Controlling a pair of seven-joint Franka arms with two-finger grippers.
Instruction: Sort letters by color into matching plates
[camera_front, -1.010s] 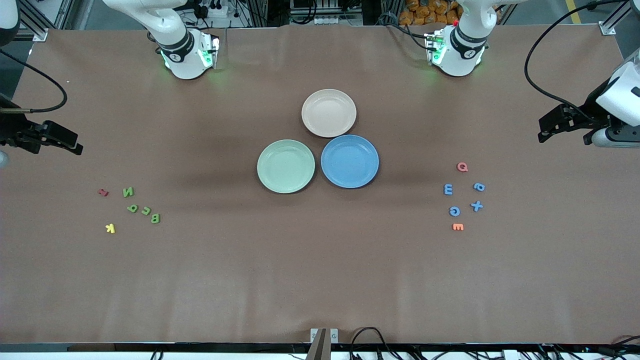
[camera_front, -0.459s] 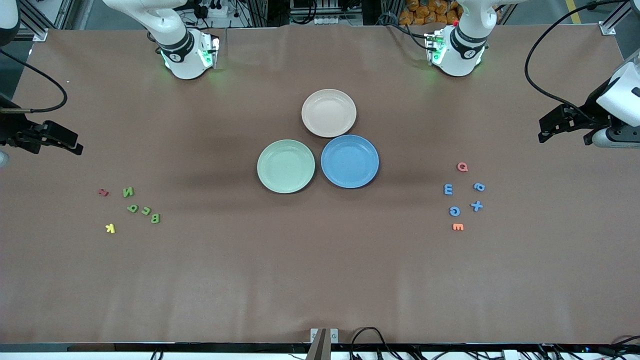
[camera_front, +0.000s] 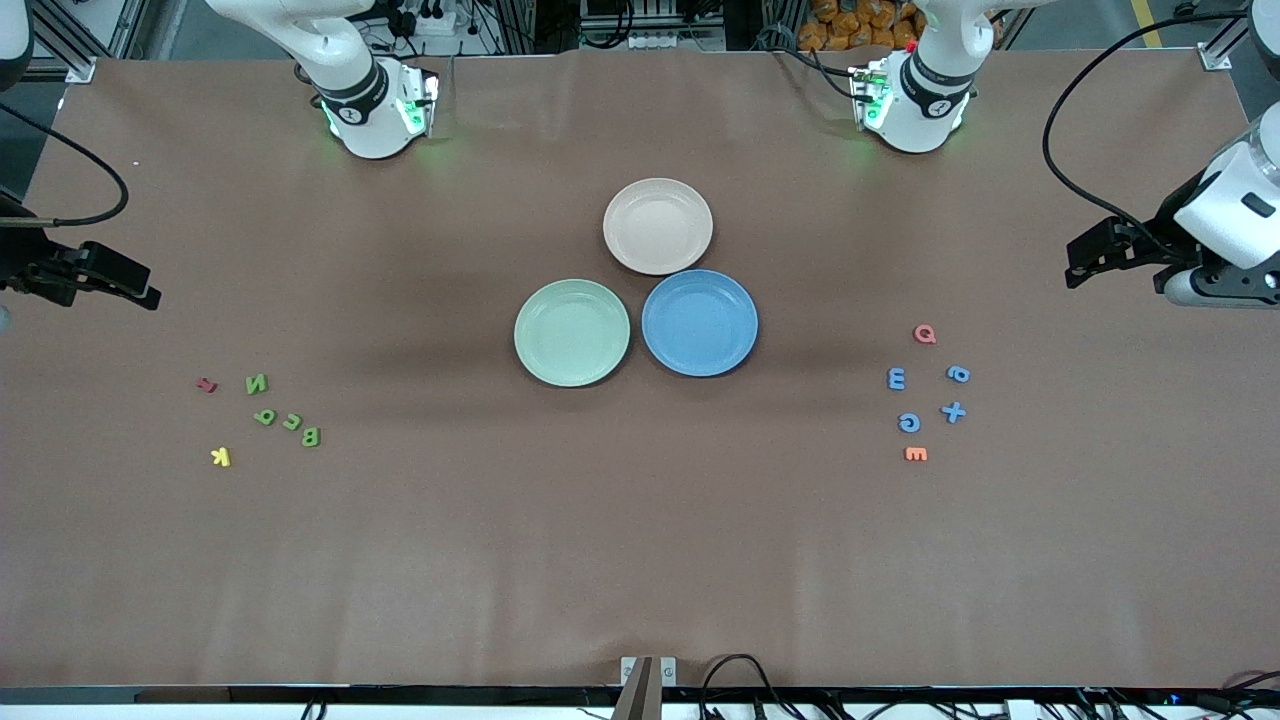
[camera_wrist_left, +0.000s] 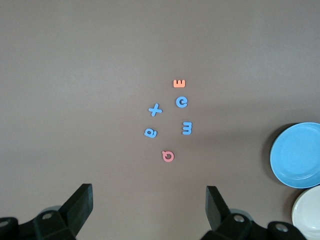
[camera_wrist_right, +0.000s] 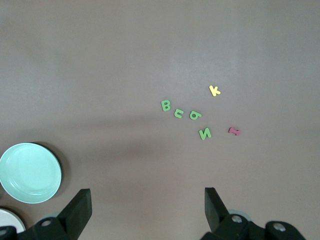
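Several green letters (camera_front: 284, 414) lie in a cluster toward the right arm's end of the table, also in the right wrist view (camera_wrist_right: 184, 117). Several blue letters (camera_front: 926, 398) lie toward the left arm's end, and show in the left wrist view (camera_wrist_left: 167, 116) too. The mint green plate (camera_front: 571, 332) and the blue plate (camera_front: 699, 322) sit side by side mid-table, both empty. My right gripper (camera_front: 152, 291) hovers open over bare cloth at its end of the table, its fingers (camera_wrist_right: 80, 207) wide apart. My left gripper (camera_front: 1074, 264) hovers open likewise, holding nothing (camera_wrist_left: 149, 197).
A beige-pink plate (camera_front: 657, 226) touches the blue plate, farther from the front camera. A red letter (camera_front: 206, 384) and a yellow K (camera_front: 221, 457) lie by the green letters. A pink Q (camera_front: 925, 334) and an orange E (camera_front: 915, 454) lie by the blue ones.
Both hands have shifted a little: the left gripper slightly toward the table's middle, the right slightly outward. Letters and plates have not moved.
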